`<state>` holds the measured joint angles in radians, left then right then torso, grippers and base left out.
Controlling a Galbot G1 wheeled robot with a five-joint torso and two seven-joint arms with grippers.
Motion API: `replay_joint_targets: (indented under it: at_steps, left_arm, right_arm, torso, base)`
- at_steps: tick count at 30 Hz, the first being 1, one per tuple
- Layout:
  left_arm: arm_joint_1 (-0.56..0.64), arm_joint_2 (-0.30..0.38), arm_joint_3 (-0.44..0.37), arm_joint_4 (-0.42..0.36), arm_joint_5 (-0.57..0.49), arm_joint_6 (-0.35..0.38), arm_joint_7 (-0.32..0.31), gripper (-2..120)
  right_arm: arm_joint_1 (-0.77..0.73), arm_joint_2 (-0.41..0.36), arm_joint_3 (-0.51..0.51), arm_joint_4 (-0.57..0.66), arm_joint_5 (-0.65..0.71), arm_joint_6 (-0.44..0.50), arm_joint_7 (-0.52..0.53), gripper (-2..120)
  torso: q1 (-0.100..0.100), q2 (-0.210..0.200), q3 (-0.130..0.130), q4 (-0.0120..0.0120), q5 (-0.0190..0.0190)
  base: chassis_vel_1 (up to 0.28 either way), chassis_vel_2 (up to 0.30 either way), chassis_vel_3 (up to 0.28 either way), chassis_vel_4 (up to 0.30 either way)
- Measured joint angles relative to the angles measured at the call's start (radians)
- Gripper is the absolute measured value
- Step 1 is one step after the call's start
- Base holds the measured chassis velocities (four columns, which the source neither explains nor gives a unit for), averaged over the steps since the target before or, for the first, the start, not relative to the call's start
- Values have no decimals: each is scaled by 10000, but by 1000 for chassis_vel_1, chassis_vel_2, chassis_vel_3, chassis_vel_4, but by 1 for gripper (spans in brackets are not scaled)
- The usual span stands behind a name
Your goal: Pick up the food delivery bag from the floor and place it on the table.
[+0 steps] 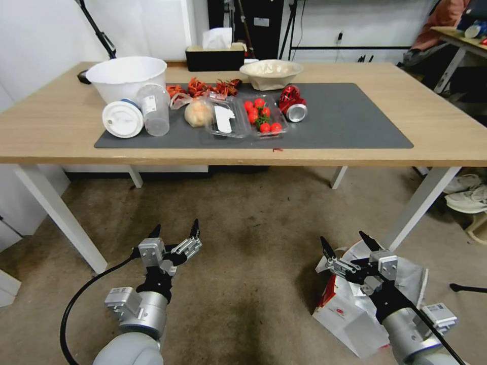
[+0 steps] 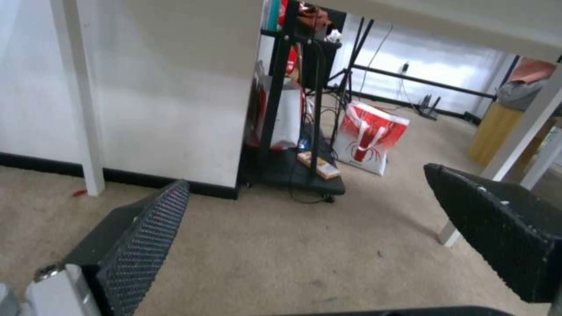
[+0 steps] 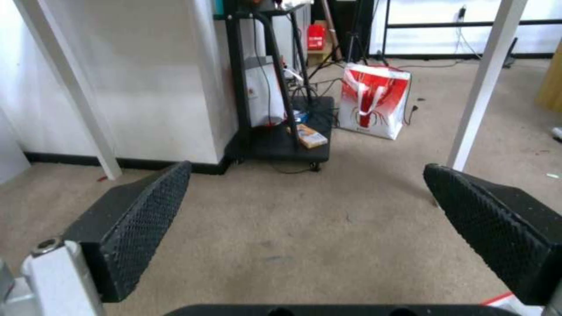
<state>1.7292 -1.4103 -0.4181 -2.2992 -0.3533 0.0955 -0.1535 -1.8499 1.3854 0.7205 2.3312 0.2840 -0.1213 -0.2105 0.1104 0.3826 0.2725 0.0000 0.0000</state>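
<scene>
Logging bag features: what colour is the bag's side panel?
Red, on the otherwise white bag; best seen in the head view.

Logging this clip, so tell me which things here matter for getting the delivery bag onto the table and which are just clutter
Job: food delivery bag lying on the floor; table; right gripper above the bag, open; left gripper, open.

Clutter: white bowl, tomatoes, crushed can, tissue box.

The bag (image 1: 350,309) is parked on the floor (image 1: 243,243) at the right, just under the right gripper (image 1: 346,241). The left gripper (image 1: 175,229) is held off to the left. The table (image 1: 61,121) is set behind both.
</scene>
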Motion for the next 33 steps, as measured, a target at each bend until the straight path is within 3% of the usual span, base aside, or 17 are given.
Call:
replay_joint_targets:
  at_steps: [33]
  left_arm:
    - [29,14,-62,41,31,-98,-13,100]
  right_arm:
    - [-79,18,22,-10,-34,58,-35,100]
  torso:
    - [-395,-1285,-891,0,0]
  base:
    - [0,0,0,0]
